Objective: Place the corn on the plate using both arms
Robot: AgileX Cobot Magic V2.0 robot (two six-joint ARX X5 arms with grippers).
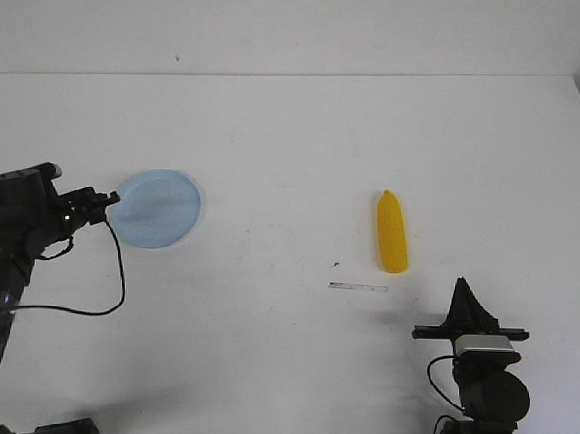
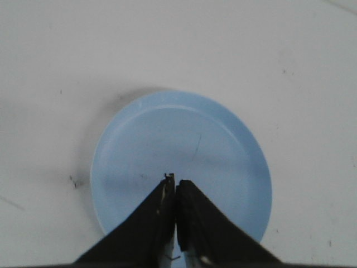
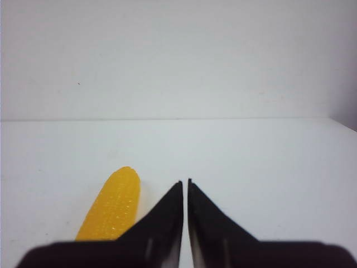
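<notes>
The yellow corn [image 1: 392, 234] lies on the white table right of centre, tapered end pointing away from me. It also shows in the right wrist view [image 3: 111, 205], beside the fingers. The pale blue plate [image 1: 159, 209] sits at the left and is empty; it fills the left wrist view [image 2: 181, 162]. My left gripper [image 1: 111, 198] is shut and empty, its tips at the plate's near-left rim [image 2: 175, 180]. My right gripper [image 1: 464, 286] is shut and empty, near the table's front edge, in front of and to the right of the corn [image 3: 185, 182].
A short strip of clear tape [image 1: 357, 287] lies on the table in front of the corn. A black cable [image 1: 96, 301] hangs from the left arm over the table. The table's far edge [image 1: 295, 76] meets a white wall.
</notes>
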